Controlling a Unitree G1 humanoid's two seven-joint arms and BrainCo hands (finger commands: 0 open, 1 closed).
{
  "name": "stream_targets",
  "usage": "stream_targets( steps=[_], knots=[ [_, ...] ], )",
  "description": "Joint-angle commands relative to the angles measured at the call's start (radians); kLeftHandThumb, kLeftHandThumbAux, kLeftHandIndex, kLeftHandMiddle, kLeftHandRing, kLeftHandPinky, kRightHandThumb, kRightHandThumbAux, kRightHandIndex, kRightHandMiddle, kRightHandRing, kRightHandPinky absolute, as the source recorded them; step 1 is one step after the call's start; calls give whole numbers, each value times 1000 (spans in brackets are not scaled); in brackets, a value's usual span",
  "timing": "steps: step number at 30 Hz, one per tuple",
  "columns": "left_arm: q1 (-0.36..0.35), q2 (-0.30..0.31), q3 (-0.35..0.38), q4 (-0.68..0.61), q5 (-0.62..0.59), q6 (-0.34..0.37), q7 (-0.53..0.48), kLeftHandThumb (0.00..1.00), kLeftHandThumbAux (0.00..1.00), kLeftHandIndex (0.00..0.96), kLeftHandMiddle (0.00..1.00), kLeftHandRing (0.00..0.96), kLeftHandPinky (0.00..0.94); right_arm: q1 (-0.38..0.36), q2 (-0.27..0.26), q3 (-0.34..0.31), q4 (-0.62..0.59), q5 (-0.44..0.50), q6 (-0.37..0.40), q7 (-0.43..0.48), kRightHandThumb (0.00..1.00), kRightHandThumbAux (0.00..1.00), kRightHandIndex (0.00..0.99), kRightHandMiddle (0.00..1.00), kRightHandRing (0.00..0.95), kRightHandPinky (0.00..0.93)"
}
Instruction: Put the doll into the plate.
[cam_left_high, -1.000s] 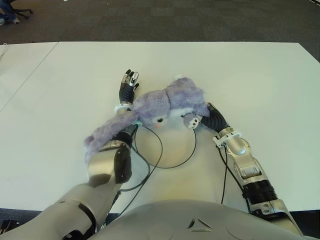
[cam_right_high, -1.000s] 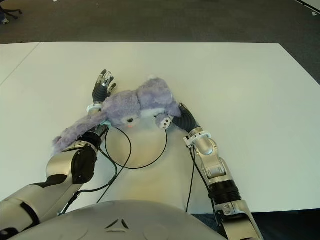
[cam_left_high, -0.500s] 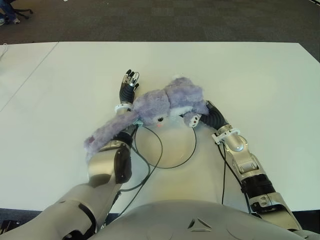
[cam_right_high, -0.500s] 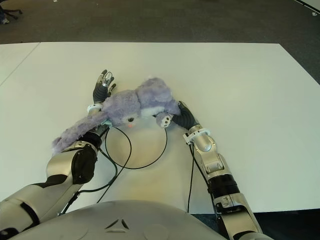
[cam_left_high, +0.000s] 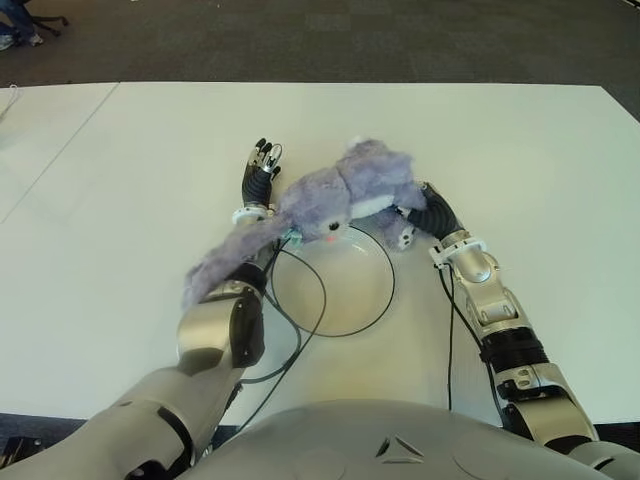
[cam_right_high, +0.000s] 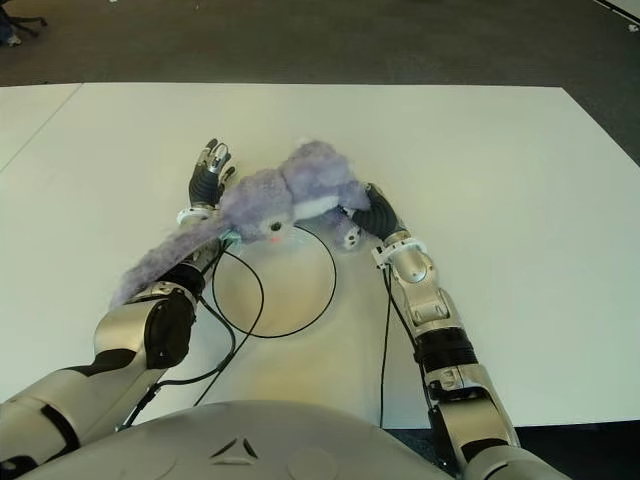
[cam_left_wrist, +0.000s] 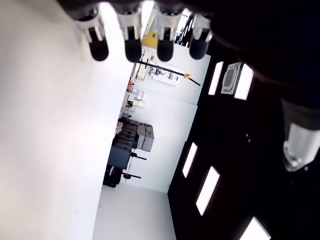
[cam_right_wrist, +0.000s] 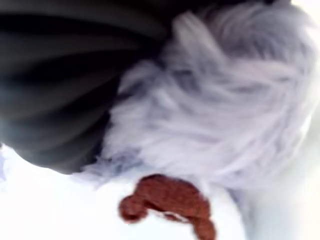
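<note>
Purple plush doll (cam_left_high: 340, 195) held above the far rim of the plate (cam_left_high: 372, 318), a white round dish with a thin dark edge, on the white tabletop (cam_left_high: 520, 160). Head with pink snout hanging over the plate's far-left rim; one long fuzzy ear draped down toward the near left, across the left forearm. Small white foot with dark dots dangling just beside the plate's far-right rim.

Right hand (cam_left_high: 432, 212) at the doll's right side, pressed against the plush body, fingers closed around it; purple fur filling the right wrist view close up, with a small reddish-brown stitched mark (cam_right_wrist: 167, 202) on a white patch. Fingertips themselves buried in fur, not separately visible.

Left hand (cam_left_high: 260, 172) stretched out low over the tabletop just left of the doll's head, beyond the plate's far-left rim, fingers (cam_left_wrist: 131, 46) straight and side by side, holding nothing. Cannot tell whether it touches the tabletop. Doll's ear lying over its forearm.

Black cable (cam_left_high: 290, 340) looping from the left arm across the plate's near-left part. Dark carpeted floor (cam_left_high: 300, 40) beyond the tabletop's far edge.
</note>
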Motion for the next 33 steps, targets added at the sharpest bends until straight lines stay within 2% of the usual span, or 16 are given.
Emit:
stream_targets(
  steps=[1, 2, 4, 9, 15, 24, 28, 33],
  knots=[
    [205, -56, 6, 133, 2, 119, 25, 0, 526, 0, 78, 75, 75, 148, 3, 4, -173, -61, -257, -90, 703, 715, 440, 858, 867, 885],
    [205, -57, 5, 133, 3, 118, 27, 0, 526, 0, 78, 76, 76, 184, 0, 11, -173, -104, -341, -133, 703, 715, 440, 858, 868, 886],
    [206, -57, 3, 133, 4, 117, 28, 0, 527, 0, 81, 78, 77, 227, -6, 17, -168, -157, -443, -184, 702, 716, 440, 861, 872, 892],
    [207, -59, 4, 132, 1, 113, 25, 0, 531, 0, 81, 78, 72, 293, -26, 16, -155, -218, -581, -230, 702, 716, 439, 885, 887, 889],
    [209, -59, -2, 132, 7, 109, 20, 0, 528, 0, 74, 73, 68, 286, -49, 4, -156, -245, -609, -224, 701, 716, 438, 903, 893, 886],
    [205, -59, 12, 132, -10, 113, 13, 0, 503, 0, 78, 76, 66, 224, -39, -35, -117, -304, -649, -310, 700, 718, 437, 891, 882, 876],
    [207, -59, 15, 132, -12, 111, 6, 0, 501, 0, 74, 73, 65, 214, -37, -31, -97, -292, -669, -320, 701, 718, 437, 892, 884, 877],
    [207, -58, 8, 133, -4, 113, 10, 0, 504, 0, 74, 72, 68, 208, -52, -13, -84, -244, -671, -279, 701, 717, 437, 895, 886, 877]
  ],
)
